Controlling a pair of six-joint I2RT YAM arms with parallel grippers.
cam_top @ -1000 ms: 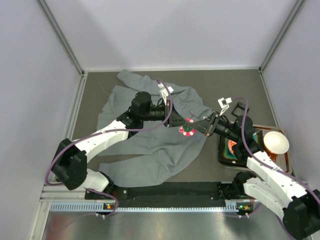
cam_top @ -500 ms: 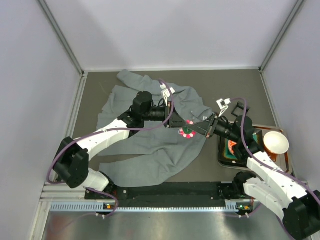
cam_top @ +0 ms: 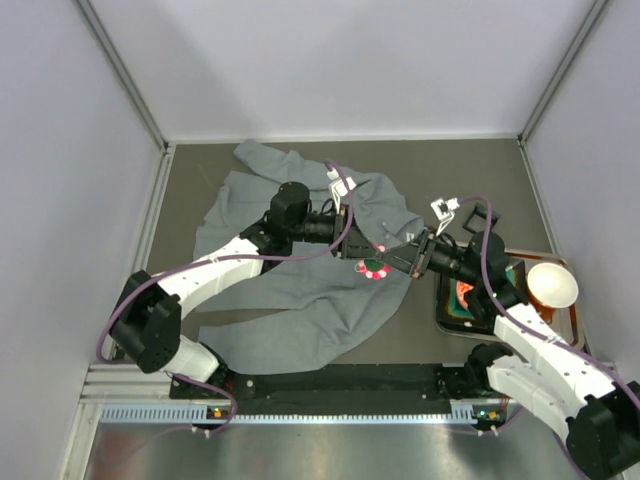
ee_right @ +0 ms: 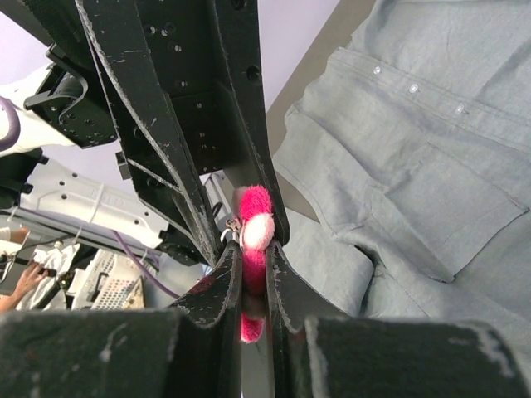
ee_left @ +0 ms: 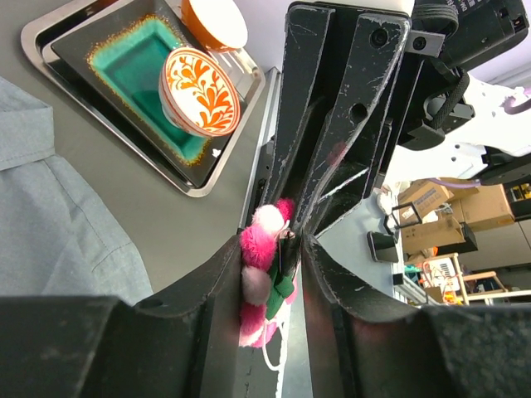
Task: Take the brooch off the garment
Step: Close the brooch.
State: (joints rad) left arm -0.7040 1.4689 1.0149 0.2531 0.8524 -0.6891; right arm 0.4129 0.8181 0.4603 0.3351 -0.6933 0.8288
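The right gripper (ee_right: 253,251) is clenched on the brooch (ee_right: 255,220), high above the garment (ee_right: 431,166); the left gripper (ee_left: 272,245) has 2 jaws around it, grip unclear. It looks light and soft, better to pinch the centre, not the petals

One brooch (cam_top: 375,265), one garment (cam_top: 290,290), one tray (ee_left: 232,133)

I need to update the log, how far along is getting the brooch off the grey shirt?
Done, it seems: the brooch is up off the grey shirt, no fabric clinging in either wrist view. In hand: the right end effector pinches it; the left end effector flanks it, grip unclear. Left: carrying it clear and setting it down.
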